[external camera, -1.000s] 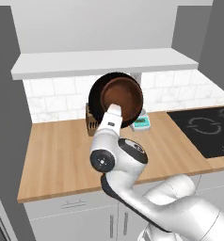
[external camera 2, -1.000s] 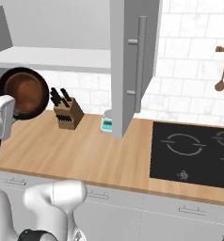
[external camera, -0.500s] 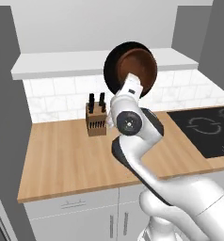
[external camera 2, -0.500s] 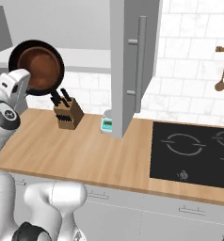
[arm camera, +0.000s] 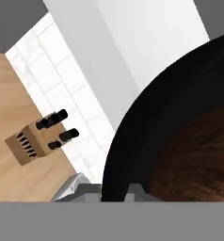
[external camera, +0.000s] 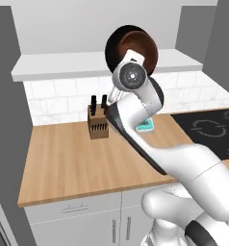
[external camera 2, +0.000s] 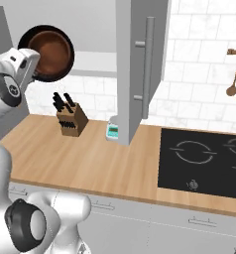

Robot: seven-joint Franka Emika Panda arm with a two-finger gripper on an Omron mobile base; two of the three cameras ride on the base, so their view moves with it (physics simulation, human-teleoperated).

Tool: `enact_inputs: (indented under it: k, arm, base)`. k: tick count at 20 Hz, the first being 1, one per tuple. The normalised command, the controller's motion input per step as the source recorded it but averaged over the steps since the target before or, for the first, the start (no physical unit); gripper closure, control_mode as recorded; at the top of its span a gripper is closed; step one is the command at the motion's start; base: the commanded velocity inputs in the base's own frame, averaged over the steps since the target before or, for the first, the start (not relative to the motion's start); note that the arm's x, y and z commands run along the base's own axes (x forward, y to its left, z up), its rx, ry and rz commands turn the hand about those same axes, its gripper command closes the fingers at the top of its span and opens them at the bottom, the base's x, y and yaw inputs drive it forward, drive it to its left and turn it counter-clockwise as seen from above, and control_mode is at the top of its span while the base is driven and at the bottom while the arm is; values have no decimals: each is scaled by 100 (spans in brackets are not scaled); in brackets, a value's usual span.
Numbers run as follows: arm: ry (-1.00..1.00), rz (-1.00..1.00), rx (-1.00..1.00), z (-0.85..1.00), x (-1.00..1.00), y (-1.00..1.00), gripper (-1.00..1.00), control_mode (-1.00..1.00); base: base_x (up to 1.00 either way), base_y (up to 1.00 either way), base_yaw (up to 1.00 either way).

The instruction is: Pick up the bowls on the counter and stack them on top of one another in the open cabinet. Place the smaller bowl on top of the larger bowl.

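The wide glossy black bowl (external camera: 112,47) hangs tipped on edge in the air, its mouth turned toward the base cameras. The smaller reddish-brown bowl (external camera: 140,44) nests inside it. My gripper (external camera: 133,56) is shut on the black bowl's lower rim, level with the white shelf board (external camera: 63,65) of the open cabinet (external camera: 63,26). From the right, the black bowl (external camera 2: 27,38) and the brown bowl (external camera 2: 53,51) sit above my hand (external camera 2: 32,63). In the hand view the black bowl (arm camera: 147,127) and brown bowl (arm camera: 203,155) loom close. The wood counter (external camera: 73,158) lies below.
A knife block (external camera: 98,124) stands on the counter by the tiled wall, with a small teal-and-white object (external camera: 146,126) to its right. The black cooktop (external camera 2: 209,158) lies at the right. A tall grey cabinet door (external camera 2: 140,64) with a handle stands out over the counter. Wooden utensils (external camera 2: 234,74) hang on the wall.
The arm has risen and swung right, carrying both nested bowls from in front of the knife block up to shelf height. The grip has stayed shut.
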Motion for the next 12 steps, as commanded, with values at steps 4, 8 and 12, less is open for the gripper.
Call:
enact_inputs:
  k: [4, 8, 12]
  arm:
    - [38, 0, 0, 8, 52, 0, 100, -100]
    - [36, 0, 1, 13, 45, -3, 100, -100]
    - [0, 0, 0, 33, 16, -2, 100, -100]
  base:
    - [0, 0, 0]
    - [0, 0, 0]
    - [0, 0, 0]
